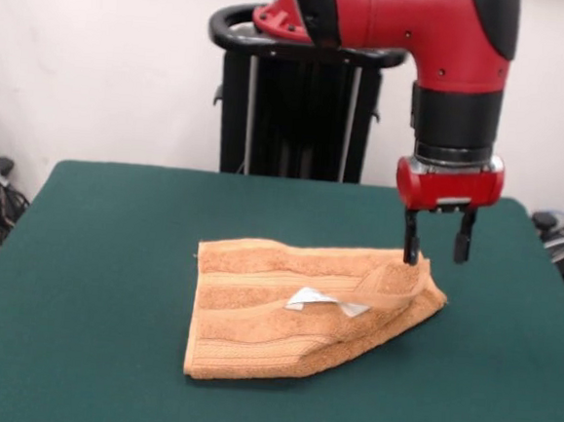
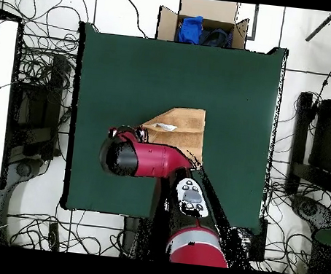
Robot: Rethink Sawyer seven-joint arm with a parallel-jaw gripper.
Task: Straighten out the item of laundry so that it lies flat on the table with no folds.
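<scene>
In the front view the arm (image 1: 442,38) enters from 12 o'clock, runs level across the top, then bends at an elbow so its last link hangs straight down. The gripper (image 1: 437,246) points at the table (image 1: 81,283), its two black fingers (image 1: 411,243) spread apart with nothing between them: released. The fingertip toward 9 o'clock overlaps the towel in this view; its height above the cloth, and contact, cannot be told. The other finger hangs past the towel's edge, over bare felt.

The towel (image 1: 254,316) lies near the table's middle, slightly toward 3 o'clock. Its corner at 3 o'clock is folded back over the body, making a slanted edge, with a white tag (image 1: 314,298) showing by the fold.

From overhead, the arm covers the towel's (image 2: 184,130) 7 o'clock side; the gripper shows partly at its 9 o'clock edge.
</scene>
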